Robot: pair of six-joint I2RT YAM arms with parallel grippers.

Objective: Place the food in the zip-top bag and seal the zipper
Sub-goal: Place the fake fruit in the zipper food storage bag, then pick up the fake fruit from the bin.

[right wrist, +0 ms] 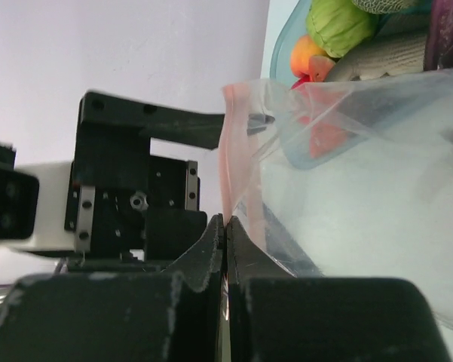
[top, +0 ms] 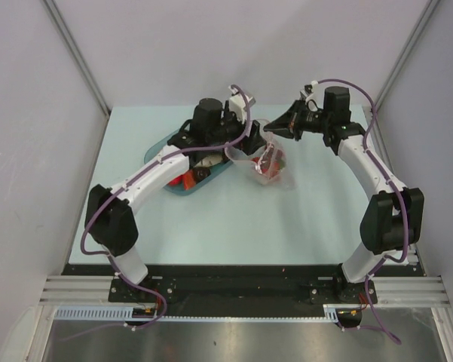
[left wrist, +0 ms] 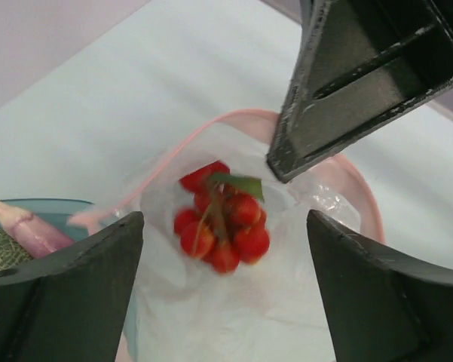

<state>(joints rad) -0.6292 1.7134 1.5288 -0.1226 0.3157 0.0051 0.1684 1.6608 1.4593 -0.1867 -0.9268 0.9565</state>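
Top view: the bag (top: 271, 164) sits on the surface (top: 234, 219) between left tool (top: 250, 145) and right tool (top: 271, 130), beside the tray (top: 173, 188). Left wrist: left tool, jaws apart, hangs over the bag's mouth; red pieces (left wrist: 234, 241) lie inside; right tool's finger (left wrist: 362, 83) crowds the rim. Right wrist: right tool is clamped on the zipper (right wrist: 230, 158).

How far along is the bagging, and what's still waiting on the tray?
Done: the red tomato cluster lies inside the zip-top bag. In hand: the right gripper pinches the bag's pink mouth edge, and the left gripper hangs open above it, empty. Left: the eggplant, green cabbage, orange and fish sit in the blue tray, and the zipper is unsealed.
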